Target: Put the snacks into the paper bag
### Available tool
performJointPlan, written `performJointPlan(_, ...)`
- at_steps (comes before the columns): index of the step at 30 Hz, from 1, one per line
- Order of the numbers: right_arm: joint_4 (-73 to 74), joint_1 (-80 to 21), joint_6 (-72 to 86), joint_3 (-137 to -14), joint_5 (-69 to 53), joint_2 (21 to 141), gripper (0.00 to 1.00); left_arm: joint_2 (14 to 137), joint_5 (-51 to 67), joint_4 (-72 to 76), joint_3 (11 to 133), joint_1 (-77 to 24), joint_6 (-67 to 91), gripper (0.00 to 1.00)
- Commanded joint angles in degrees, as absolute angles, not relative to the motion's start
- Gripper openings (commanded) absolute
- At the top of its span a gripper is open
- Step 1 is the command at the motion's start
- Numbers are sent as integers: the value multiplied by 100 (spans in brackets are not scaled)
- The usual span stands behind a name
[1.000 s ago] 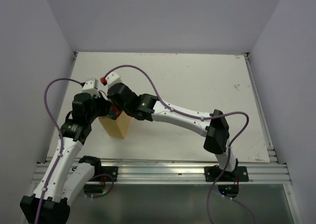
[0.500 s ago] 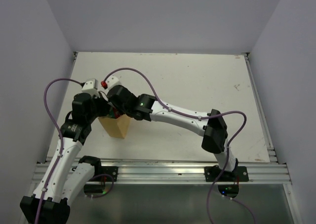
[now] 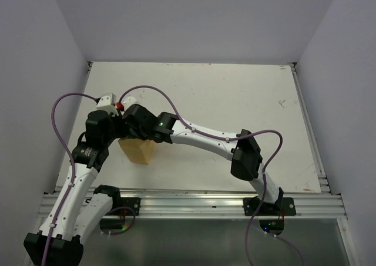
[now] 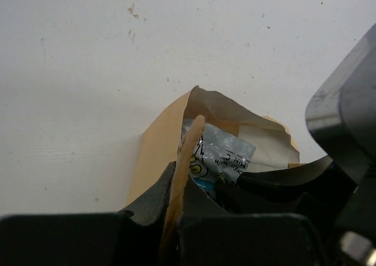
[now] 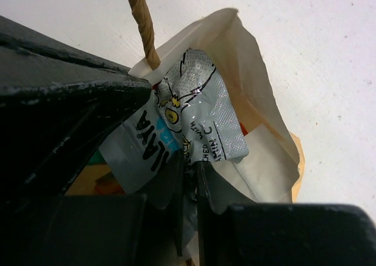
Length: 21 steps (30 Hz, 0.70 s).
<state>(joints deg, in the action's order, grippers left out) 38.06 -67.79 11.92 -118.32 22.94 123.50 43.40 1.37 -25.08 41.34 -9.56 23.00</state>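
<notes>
The tan paper bag (image 3: 140,153) stands upright on the left side of the table, with both wrists crowded over its mouth. My left gripper (image 4: 181,182) is shut on the bag's paper handle, pinching it between its pads. My right gripper (image 5: 189,167) is shut on the small silvery-blue packet (image 5: 202,110), which hangs inside the bag's open mouth (image 5: 258,96). The same packet (image 4: 222,150) shows in the left wrist view, just behind the pinched handle. Teal and orange snacks (image 5: 94,181) lie deeper in the bag, partly hidden by my fingers.
A twisted paper handle (image 5: 141,19) rises beside the packet. The left arm's black body fills the left of the right wrist view. White table (image 3: 235,101) stretches to the right and back; purple cables loop above both arms.
My right arm has swung left and lower over the bag, carrying the silvery-blue packet into its mouth. The left arm and the bag have stayed put.
</notes>
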Motion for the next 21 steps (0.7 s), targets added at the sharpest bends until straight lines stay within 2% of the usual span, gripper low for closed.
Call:
performJointPlan(1,3991,-6864,1073,-12059,2039,12271,10,4386,351,-2399,4104,-1002,2320,0)
performJointPlan(3,3842,-6891,967,-12024,2275,12051,38,4395,360,-2400,4104,-1002,2312,0)
performJointPlan(4,3780,-6908,845,-11989,2381,11754,62,4395,352,-2399,4104,-1002,2312,0)
performJointPlan(7,3438,-7040,633,-11796,2811,11208,75,4395,352,-2391,4096,-1002,2320,0)
performJointPlan(11,3025,-7110,536,-11471,3111,10242,78,4421,378,-2391,4096,-1002,2320,0)
performJointPlan(16,1822,-7154,553,-9978,3094,9301,78,4447,413,-2382,4096,-1002,2303,0)
performJointPlan(18,1513,-7154,763,-9608,3225,9054,79,4447,413,-2382,4104,-1002,2311,0)
performJointPlan(21,1862,-7154,1053,-9589,3419,9149,79,4438,422,-2373,4096,-1002,2303,0)
